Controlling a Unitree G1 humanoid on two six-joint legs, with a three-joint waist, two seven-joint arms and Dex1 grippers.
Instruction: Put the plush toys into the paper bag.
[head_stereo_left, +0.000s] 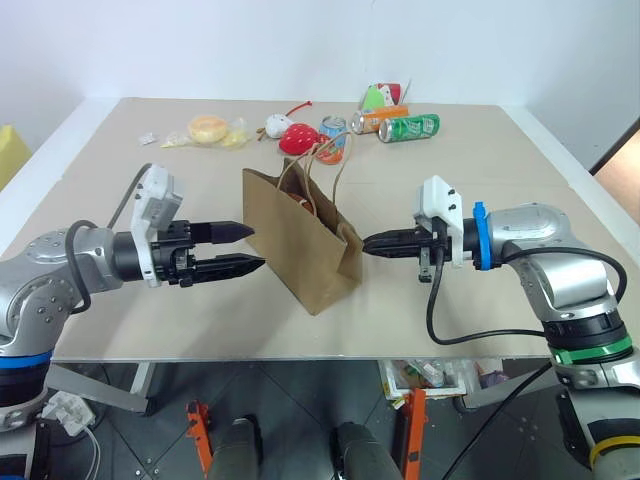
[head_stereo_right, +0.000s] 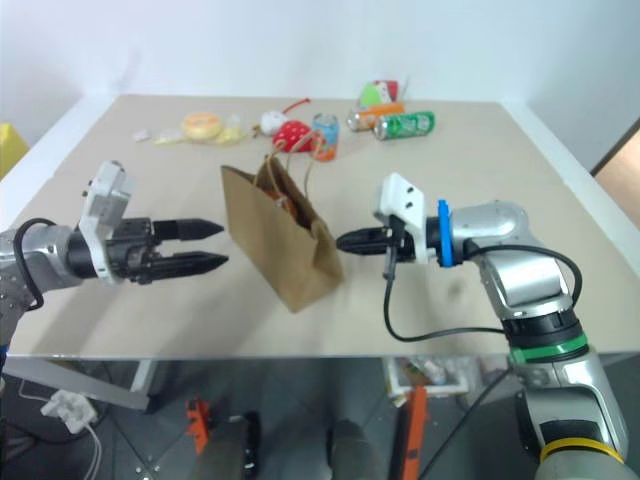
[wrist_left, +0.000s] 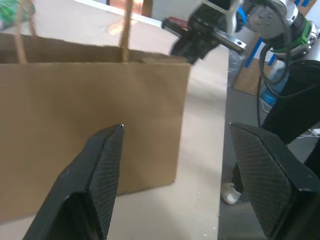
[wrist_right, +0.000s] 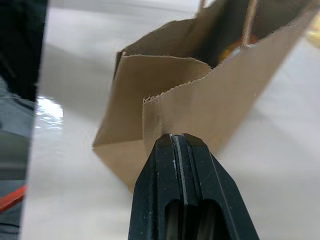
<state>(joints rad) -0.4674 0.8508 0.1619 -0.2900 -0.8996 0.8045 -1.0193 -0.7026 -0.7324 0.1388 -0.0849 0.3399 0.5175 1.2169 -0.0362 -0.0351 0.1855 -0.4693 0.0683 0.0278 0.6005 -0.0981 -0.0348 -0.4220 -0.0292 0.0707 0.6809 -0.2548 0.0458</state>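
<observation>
The left hand (head_stereo_left: 250, 247) is hovering with its two black fingers spread apart and nothing between them, pointing at the near face of the paper bag (head_stereo_left: 300, 240) from just beside it. Opposite, the right hand (head_stereo_left: 368, 243) is pressed tightly together, empty, its tip sitting just beside the bag's far edge. The bag is standing upright near the front of the counter (head_stereo_left: 480, 170), mouth up; something reddish is showing inside it, though I cannot tell whether both plush toys are in there. The risk I am seeing is the bag itself: it is light and unsupported, so a nudge from either hand could be tipping it over or sliding it toward the counter's front edge, spilling whatever it holds.
</observation>
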